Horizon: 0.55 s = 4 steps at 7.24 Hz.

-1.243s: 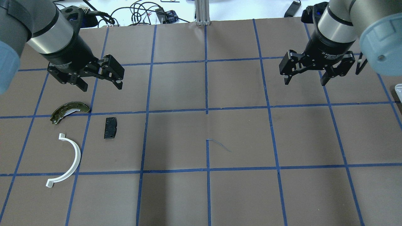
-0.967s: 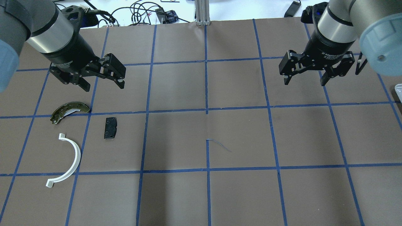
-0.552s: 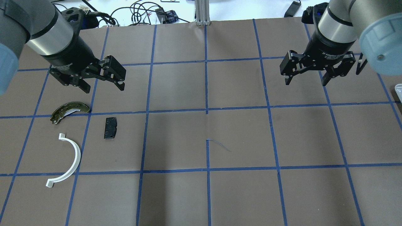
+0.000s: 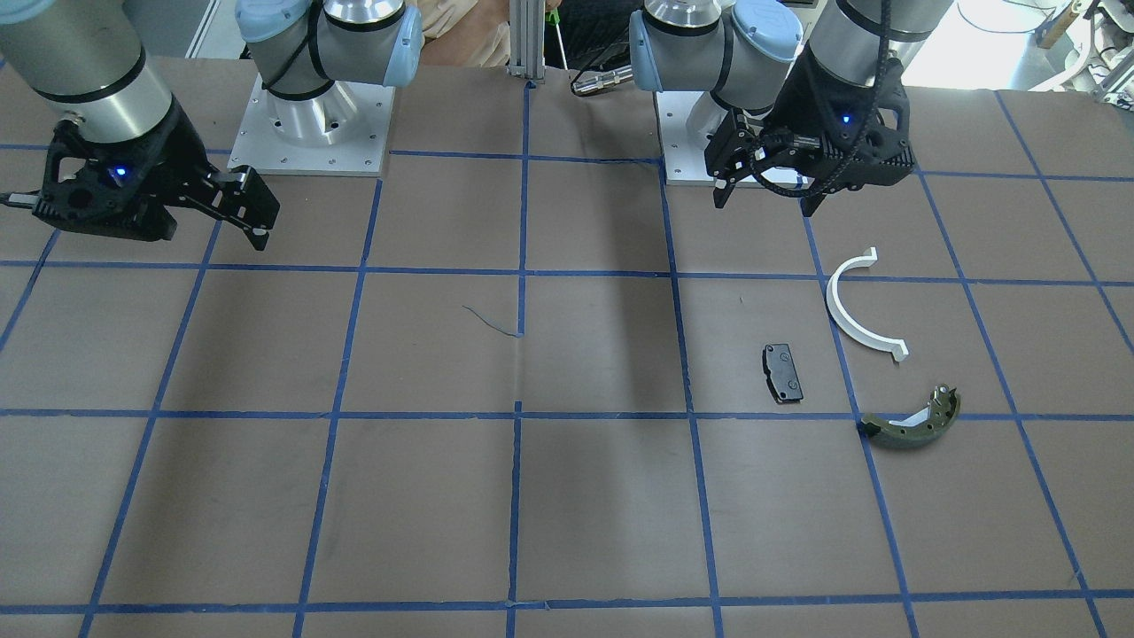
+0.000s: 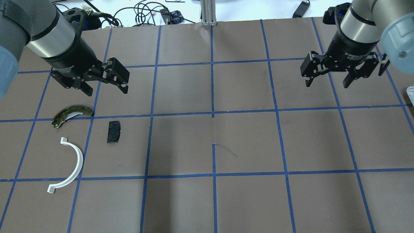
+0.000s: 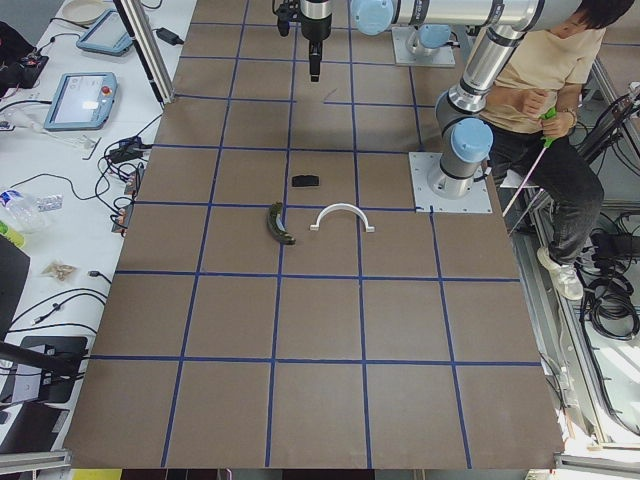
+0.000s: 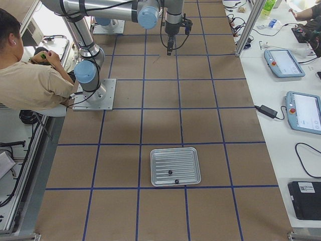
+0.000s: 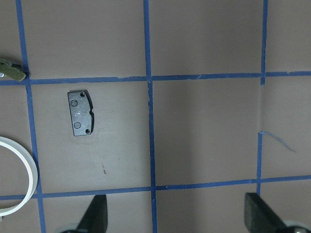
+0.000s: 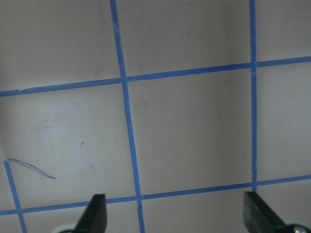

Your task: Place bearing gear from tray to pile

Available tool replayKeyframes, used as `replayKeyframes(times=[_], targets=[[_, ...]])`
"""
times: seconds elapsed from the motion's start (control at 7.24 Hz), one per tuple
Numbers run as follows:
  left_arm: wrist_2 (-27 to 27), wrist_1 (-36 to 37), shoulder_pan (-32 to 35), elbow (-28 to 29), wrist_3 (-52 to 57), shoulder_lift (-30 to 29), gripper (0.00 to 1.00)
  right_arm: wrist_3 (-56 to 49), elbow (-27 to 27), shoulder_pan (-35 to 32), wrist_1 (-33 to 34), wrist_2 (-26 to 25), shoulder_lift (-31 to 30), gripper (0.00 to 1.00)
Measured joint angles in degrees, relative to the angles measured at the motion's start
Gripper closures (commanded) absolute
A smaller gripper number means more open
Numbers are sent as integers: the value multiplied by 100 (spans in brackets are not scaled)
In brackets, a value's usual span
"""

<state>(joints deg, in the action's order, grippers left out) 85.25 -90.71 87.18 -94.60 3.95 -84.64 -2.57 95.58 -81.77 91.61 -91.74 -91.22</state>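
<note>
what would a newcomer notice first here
The left gripper and the right gripper hang open over a brown table gridded in blue tape. On the robot's left lie a white half-ring, a black pad and an olive-green shoe, apart from one another; a metal tray sits at the table's right end.

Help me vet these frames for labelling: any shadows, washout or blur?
Overhead exterior: soft arm shadows band the table, no glare. Right wrist-mounted: paler, washed out at left. Left wrist-mounted: black pad crisp. Exterior right: dark bits on the tray too small to identify.
</note>
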Motion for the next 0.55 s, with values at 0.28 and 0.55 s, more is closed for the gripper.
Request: replayKeyframes(times=[0.28,0.55], targets=[[-4,0,1,6,-2,0,0,-975,22,812,16,-35,45,0],[-1,0,1,6,-6,0,0,-2290,17,1794,102,-170,235,0]])
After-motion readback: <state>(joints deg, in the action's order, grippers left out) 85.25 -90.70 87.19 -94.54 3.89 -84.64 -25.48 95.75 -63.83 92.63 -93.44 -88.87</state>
